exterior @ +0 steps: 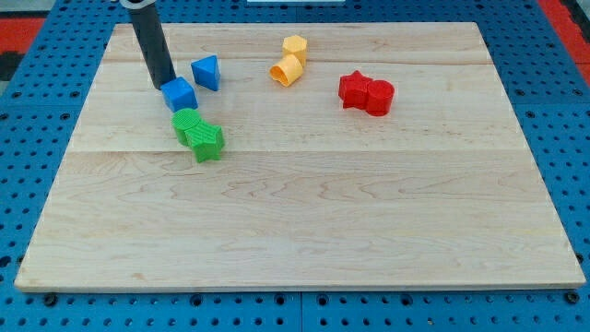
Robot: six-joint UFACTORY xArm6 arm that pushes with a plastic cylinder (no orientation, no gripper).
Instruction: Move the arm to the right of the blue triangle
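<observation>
The blue triangle [206, 72] lies near the board's top left. My tip [163, 86] rests on the board to the left of the triangle and a little below it. It touches the upper left side of a blue cube [180, 94]. The dark rod rises from the tip toward the view's top left.
Two green blocks [198, 134] lie together just below the blue cube. Two yellow blocks [289, 61] sit at the top middle. Two red blocks [366, 93] sit right of them. The wooden board [304, 212] lies on a blue pegboard table.
</observation>
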